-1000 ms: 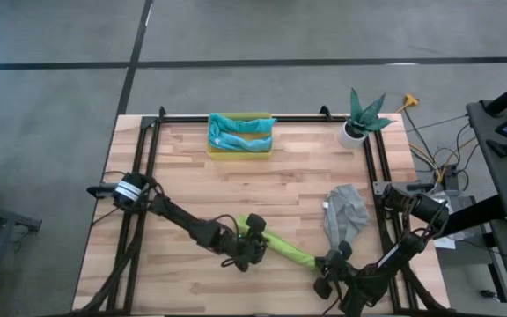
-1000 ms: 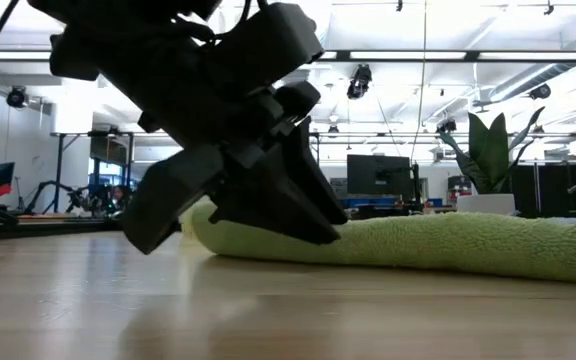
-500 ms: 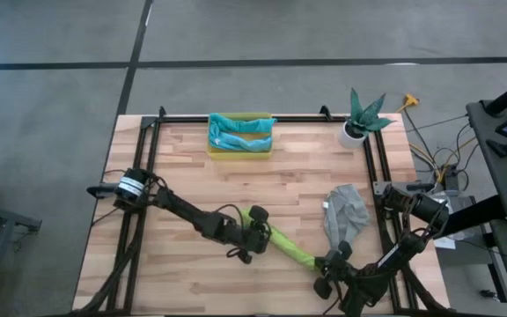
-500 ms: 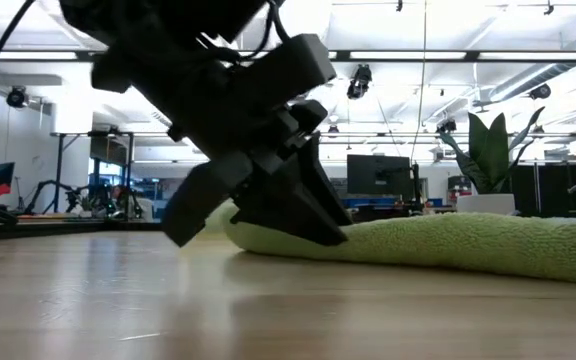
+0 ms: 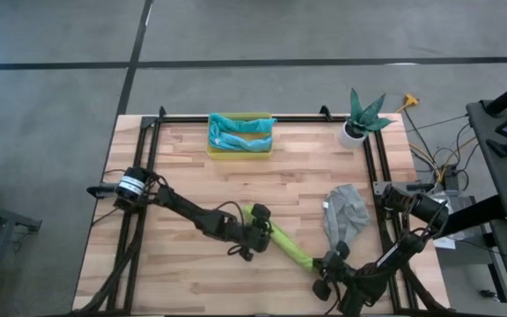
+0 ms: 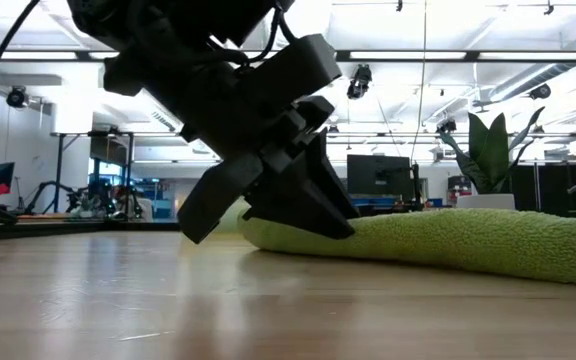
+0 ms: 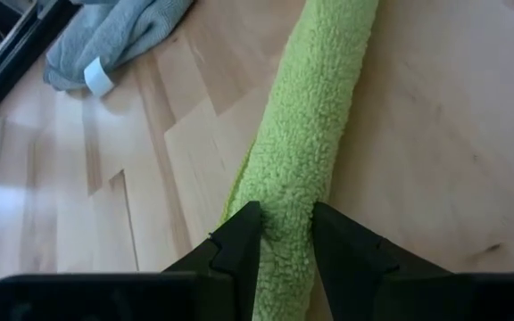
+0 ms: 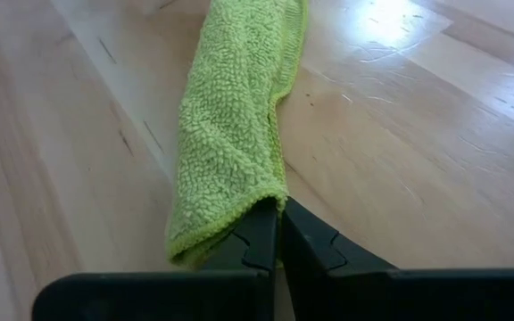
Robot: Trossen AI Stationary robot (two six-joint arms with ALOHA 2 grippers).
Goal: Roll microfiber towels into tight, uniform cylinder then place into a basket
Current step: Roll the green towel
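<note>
Low on the pale wooden table (image 5: 192, 167), the left claw (image 7: 279, 227) pinches one end of the fluffy lime green towel (image 5: 284, 246), a long rolled tube; the right claw (image 8: 277, 234) grips its other end near the front edge.

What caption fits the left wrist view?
Left end effector gripping one end of the rolled lime green towel on the wooden table.
</note>
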